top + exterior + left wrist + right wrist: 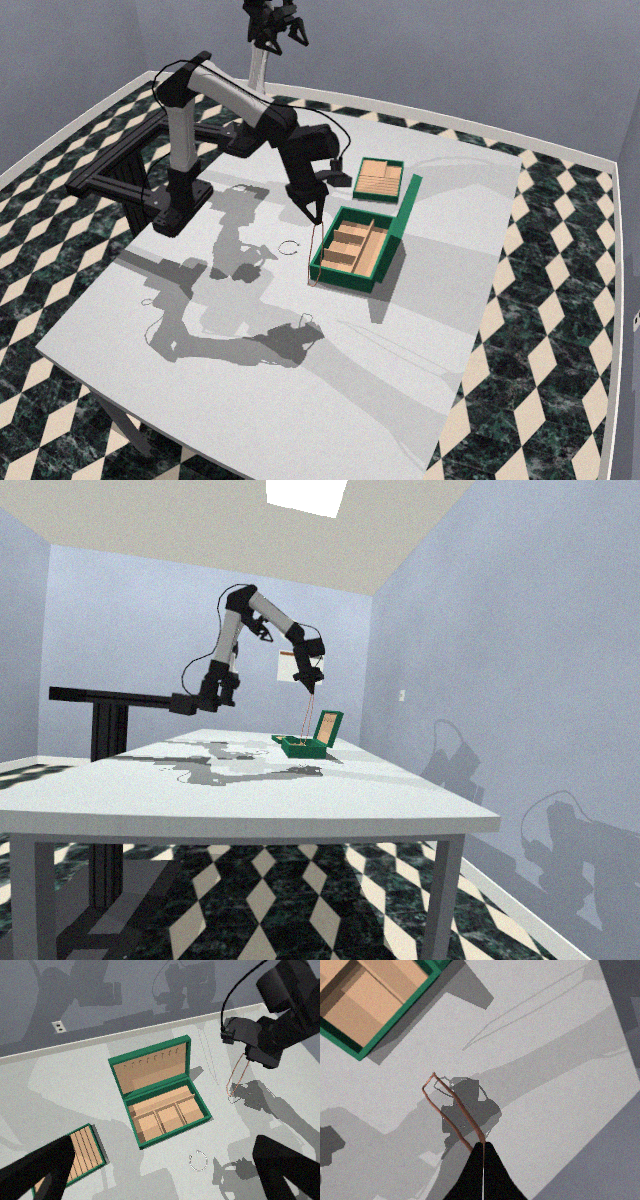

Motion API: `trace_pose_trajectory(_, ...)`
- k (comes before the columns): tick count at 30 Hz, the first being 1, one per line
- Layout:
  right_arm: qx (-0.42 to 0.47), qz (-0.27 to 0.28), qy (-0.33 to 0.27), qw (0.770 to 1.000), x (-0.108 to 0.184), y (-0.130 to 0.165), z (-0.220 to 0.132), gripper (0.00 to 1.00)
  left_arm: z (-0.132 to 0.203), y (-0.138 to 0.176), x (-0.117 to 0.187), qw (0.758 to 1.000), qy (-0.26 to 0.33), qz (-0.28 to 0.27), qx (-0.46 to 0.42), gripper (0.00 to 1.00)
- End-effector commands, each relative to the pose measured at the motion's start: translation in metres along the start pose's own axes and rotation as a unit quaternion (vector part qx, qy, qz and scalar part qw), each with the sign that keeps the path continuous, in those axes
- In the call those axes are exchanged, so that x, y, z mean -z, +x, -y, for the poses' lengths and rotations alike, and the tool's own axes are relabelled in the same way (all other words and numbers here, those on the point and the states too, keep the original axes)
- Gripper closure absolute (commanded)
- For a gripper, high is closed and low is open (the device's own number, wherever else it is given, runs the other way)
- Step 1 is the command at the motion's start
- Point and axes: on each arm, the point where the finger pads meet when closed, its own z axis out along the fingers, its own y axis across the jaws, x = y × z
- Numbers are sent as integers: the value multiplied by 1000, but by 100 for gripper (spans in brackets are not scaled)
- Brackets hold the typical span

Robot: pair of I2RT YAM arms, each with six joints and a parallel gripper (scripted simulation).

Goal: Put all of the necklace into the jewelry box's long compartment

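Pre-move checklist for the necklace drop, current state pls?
1. Right jaws shut on the necklace: ok.
2. Lid open: ok.
3. Long compartment free of bangles: ok.
4. Visible bangle outside the box: ok, on the table.
5. Necklace over the long compartment: not ok, hanging beside the box.
6. Second bangle's position: cannot tell.

Right hand (pixel 317 223) (pixel 312 692) (pixel 483 1144) points downward, fingertips together.
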Motion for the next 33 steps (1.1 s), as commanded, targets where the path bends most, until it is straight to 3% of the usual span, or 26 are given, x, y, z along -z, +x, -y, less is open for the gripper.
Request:
trace_pose_trajectory(1,29,35,71,996,14,-27,9,100,-2,-5,2,1000,-6,2,3,0)
trace_pose_trajectory(21,196,99,156,963,13,-124,-57,100,-2,-2,0,1000,-10,-2,1,0)
trace_pose_trajectory(33,254,135,197,937,22,-169,-77,100,-2,-2,0,1000,-10,-2,0,0)
